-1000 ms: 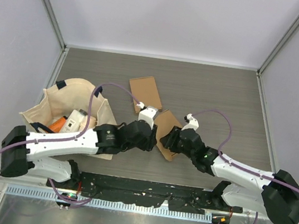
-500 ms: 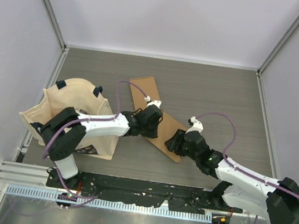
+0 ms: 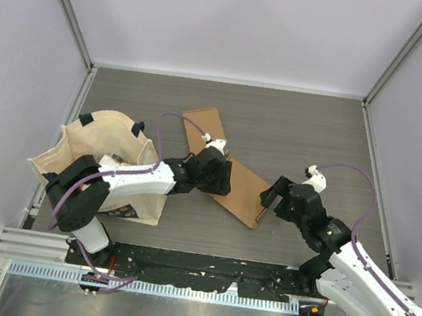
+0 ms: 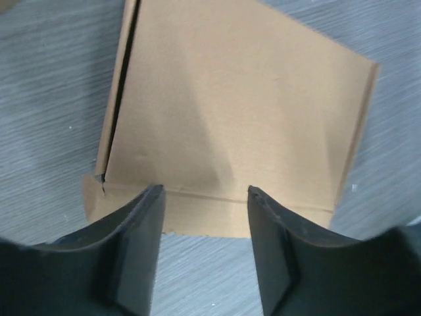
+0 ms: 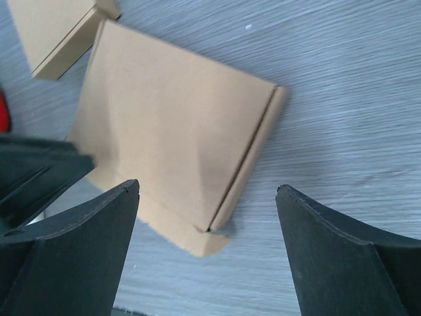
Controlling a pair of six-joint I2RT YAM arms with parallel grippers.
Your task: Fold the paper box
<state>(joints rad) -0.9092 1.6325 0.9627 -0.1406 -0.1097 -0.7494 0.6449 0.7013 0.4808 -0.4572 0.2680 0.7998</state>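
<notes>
The paper box [image 3: 244, 192] lies flat on the table, a brown cardboard sheet with a folded flap along one edge. My left gripper [image 3: 222, 177] is at its left edge. In the left wrist view the box [image 4: 230, 112] fills the upper frame and the left gripper [image 4: 205, 191] stands open, its tips over the near flap with the flap's edge between the fingers. My right gripper [image 3: 271, 199] sits just off the box's right corner. In the right wrist view that gripper [image 5: 207, 189] is wide open above the corner of the box [image 5: 164, 131], holding nothing.
A second flat cardboard piece [image 3: 203, 129] lies behind the box, also seen as the cardboard piece [image 5: 56, 29] in the right wrist view. A cream tote bag [image 3: 104, 154] with items inside stands at the left. Metal frame rails and walls enclose the table.
The right gripper has opened wide and drawn back to the right off the box. The left gripper has opened at the box's left edge. The box now lies flatter.
</notes>
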